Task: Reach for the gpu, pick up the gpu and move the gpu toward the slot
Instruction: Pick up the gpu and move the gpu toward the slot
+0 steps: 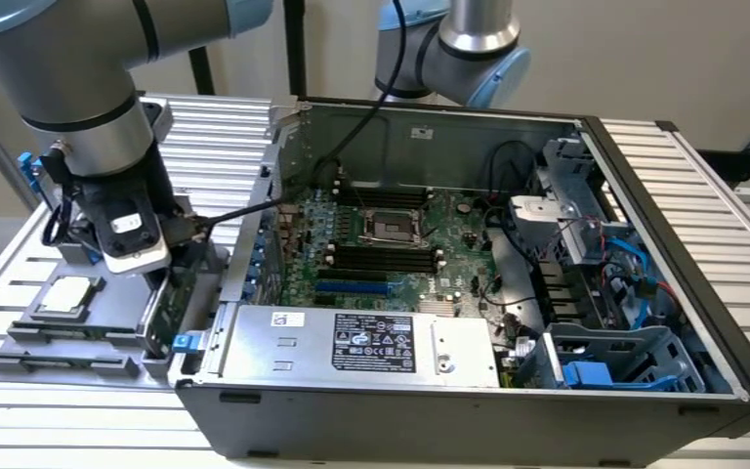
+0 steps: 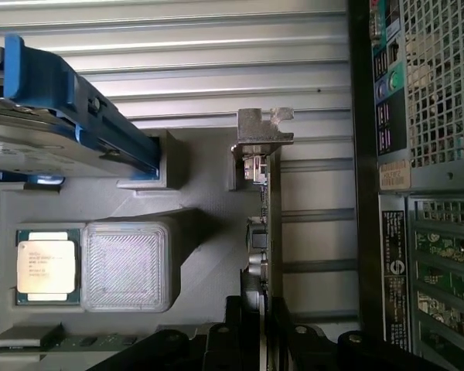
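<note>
The gpu (image 2: 269,205) is a thin green card with a silver bracket (image 2: 261,135) at one end. It stands on edge in the grey holder tray (image 2: 209,232), just outside the computer case's wall. My gripper (image 2: 259,336) is lowered over the card's end farthest from the bracket, and the card's edge runs into its black jaws. In the exterior view the gripper (image 1: 156,293) sits low at the tray, on the exterior view's left of the case, with the green gpu (image 1: 160,315) below it. A blue expansion slot (image 1: 349,290) lies on the motherboard inside the open case.
A silver hard drive with blue rails (image 2: 69,116) and a square silver chip (image 2: 46,265) share the tray. The case's rear panel (image 2: 433,193) stands close beside the card. A power supply (image 1: 362,342) sits at the case's rear. A second arm (image 1: 460,49) hangs behind the case.
</note>
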Robot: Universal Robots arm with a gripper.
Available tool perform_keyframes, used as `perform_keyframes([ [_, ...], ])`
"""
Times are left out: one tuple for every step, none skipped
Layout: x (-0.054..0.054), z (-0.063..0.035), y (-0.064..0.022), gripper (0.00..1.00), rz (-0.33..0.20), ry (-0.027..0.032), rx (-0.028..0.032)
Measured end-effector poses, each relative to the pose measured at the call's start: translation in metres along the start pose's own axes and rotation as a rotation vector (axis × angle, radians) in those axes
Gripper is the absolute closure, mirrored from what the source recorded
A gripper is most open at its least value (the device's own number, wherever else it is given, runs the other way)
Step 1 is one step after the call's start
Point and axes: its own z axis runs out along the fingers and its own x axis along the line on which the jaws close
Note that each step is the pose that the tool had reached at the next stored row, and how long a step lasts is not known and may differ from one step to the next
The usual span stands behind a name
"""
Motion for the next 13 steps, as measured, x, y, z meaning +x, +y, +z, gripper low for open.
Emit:
perform_keyframes([
  [0.000,-0.0016,0.0000,0.74,0.000,0.0001,0.0001],
  [0.000,-0.0033,0.0001,0.74,0.000,0.0000,-0.0001],
  [0.000,-0.0051,0.0002,0.74,0.000,0.0000,-0.0001],
  [0.000,-0.0072,0.0003,0.74,0.000,-0.0001,-0.0002],
  [0.000,-0.0094,0.0003,0.74,0.000,-0.0001,-0.0003],
  [0.000,-0.0117,0.0004,0.74,0.000,0.0000,-0.0006],
  [0.000,-0.0141,0.0005,0.74,0.000,0.0001,-0.0006],
  [0.000,-0.0165,0.0006,0.74,0.000,0.0000,-0.0008],
  [0.000,-0.0196,0.0007,0.74,0.000,0.0000,-0.0009],
  [0.000,-0.0232,0.0008,0.74,0.000,0.0000,-0.0010],
  [0.000,-0.0267,0.0010,0.74,0.000,0.0000,-0.0011],
  [0.000,-0.0307,0.0011,0.74,0.000,0.0001,-0.0012],
  [0.000,-0.0345,0.0013,0.74,0.000,0.0000,-0.0014],
])
